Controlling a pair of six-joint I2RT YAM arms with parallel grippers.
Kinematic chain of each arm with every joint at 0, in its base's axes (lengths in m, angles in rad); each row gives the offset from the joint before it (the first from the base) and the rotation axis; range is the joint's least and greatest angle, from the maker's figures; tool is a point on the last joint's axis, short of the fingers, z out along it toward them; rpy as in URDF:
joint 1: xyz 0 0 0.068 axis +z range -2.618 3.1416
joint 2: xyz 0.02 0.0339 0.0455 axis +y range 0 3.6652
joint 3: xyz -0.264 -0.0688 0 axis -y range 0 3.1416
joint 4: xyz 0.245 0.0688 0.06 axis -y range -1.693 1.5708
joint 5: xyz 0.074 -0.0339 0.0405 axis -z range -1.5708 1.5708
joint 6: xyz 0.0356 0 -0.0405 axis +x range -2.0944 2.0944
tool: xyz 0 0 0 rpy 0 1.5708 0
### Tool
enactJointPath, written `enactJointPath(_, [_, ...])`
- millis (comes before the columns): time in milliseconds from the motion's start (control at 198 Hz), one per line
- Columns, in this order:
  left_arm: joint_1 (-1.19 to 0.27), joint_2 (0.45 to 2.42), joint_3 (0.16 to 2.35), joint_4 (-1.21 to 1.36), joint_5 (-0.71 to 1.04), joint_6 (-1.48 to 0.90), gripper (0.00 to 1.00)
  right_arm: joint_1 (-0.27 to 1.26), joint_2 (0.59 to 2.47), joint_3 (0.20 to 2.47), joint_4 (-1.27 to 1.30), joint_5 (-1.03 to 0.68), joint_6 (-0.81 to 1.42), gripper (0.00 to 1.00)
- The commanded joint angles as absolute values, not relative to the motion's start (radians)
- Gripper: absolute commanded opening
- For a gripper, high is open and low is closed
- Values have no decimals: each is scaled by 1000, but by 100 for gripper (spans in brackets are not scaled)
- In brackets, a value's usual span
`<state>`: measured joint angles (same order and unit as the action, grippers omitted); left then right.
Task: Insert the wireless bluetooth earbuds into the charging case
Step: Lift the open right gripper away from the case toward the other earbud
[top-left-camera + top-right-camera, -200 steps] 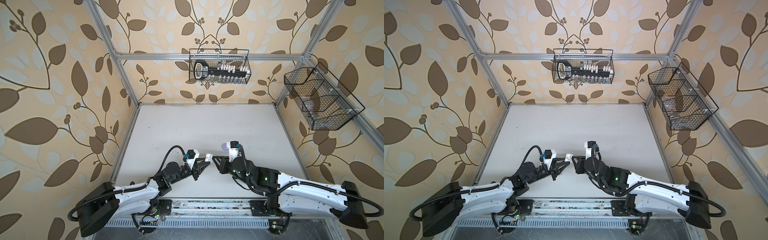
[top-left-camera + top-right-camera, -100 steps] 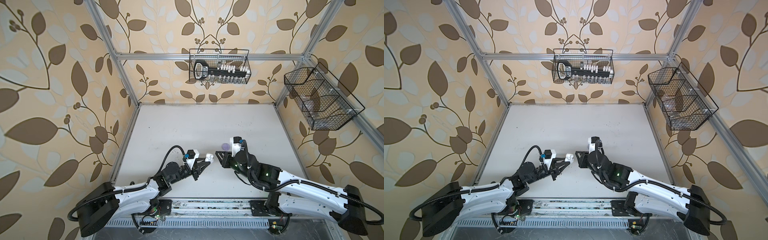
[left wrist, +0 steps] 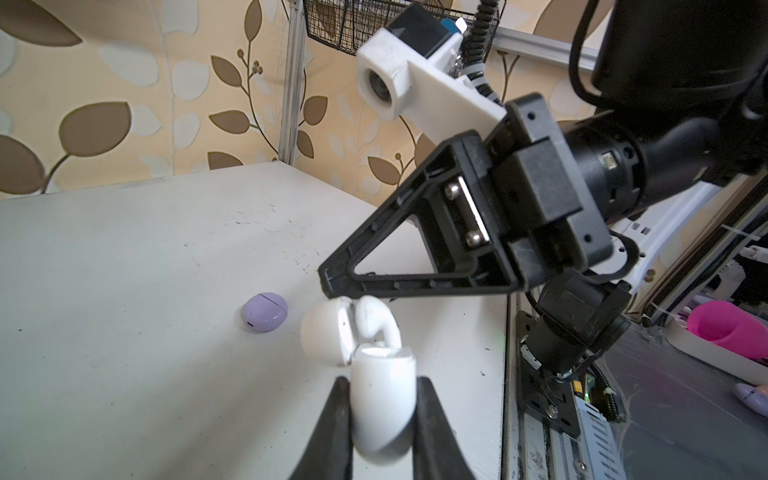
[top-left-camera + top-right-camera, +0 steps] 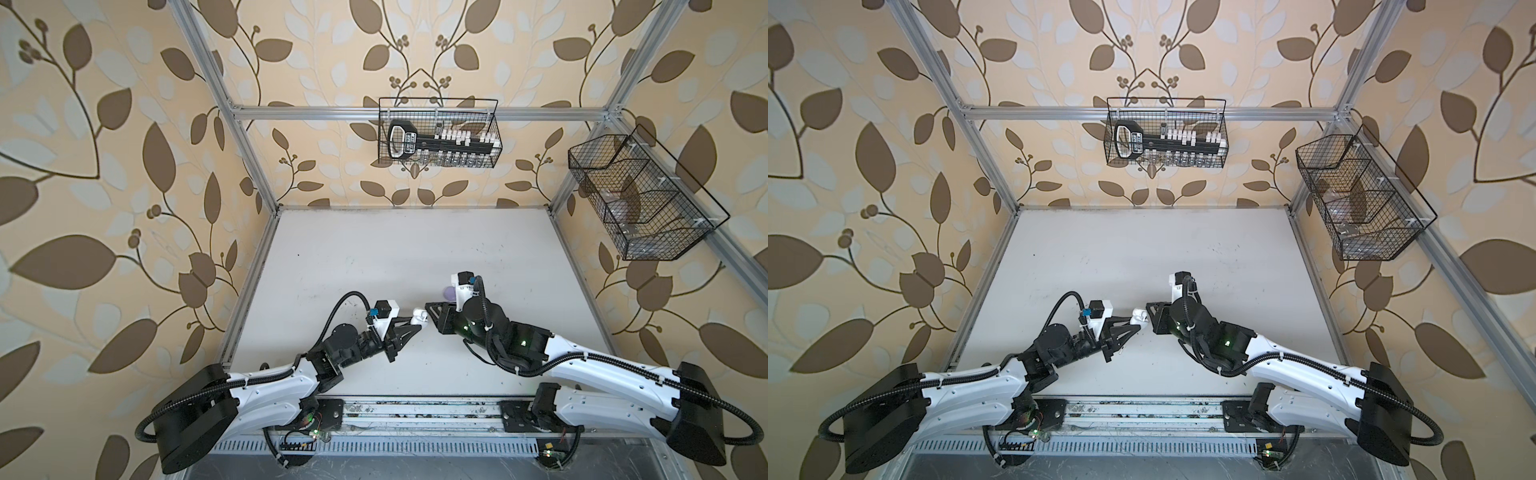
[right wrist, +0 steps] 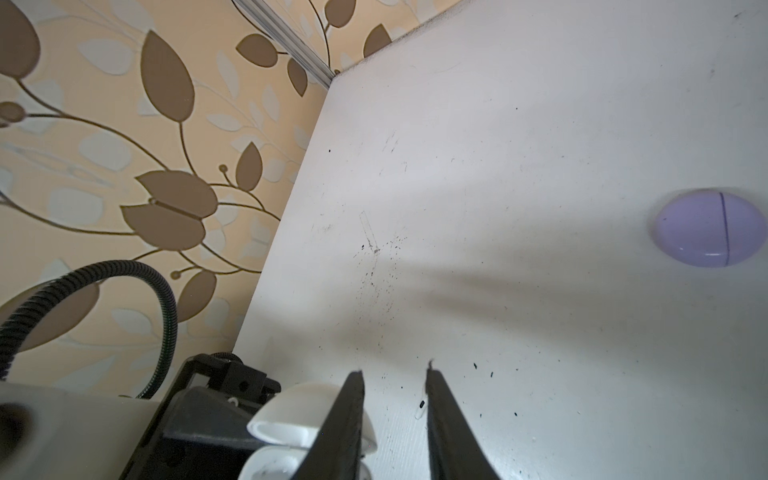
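Observation:
My left gripper is shut on the base of a white charging case, held above the table. Its lid hangs open. A white earbud stands up out of the case, its rounded head above the rim. The case shows in both top views between the two arms. My right gripper hovers just over the earbud and lid, tip nearly touching them. In the right wrist view its jaws stand apart with only bare table between them, the lid beside one finger.
A closed lilac case lies on the white table just beyond the right gripper. Wire baskets hang on the back wall and right wall. The table's front edge and rail lie close behind both grippers.
The right wrist has turned and the arm has shifted slightly left, its tip staying by the case; its jaws have narrowed a little. The left gripper has held still with the case.

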<state>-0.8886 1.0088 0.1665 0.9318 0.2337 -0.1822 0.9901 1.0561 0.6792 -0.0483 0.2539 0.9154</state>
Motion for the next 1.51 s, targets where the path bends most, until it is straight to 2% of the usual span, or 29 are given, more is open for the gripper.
enactJointPath(0, [-879, 1000, 181, 1000, 244, -167, 3, 1000, 1048, 709, -44, 244, 910, 27])
enactJointPath(665, [-879, 1000, 184, 990, 226, -166, 4, 1058, 953, 691, -141, 339, 921, 27])
enactJointPath(817, [-879, 991, 184, 970, 190, -157, 0, 1078, 953, 699, -232, 356, 933, 31])
enactJointPath(1013, [-879, 962, 178, 935, 92, -141, 0, 1123, 958, 663, -315, 374, 981, 31])
enactJointPath(1139, [-879, 935, 172, 910, 34, -129, 0, 1146, 1014, 646, -288, 330, 1010, 32])
enactJointPath(1507, [-879, 845, 144, 857, -183, -119, 0, 1206, 1388, 737, -113, 209, 1042, 33])
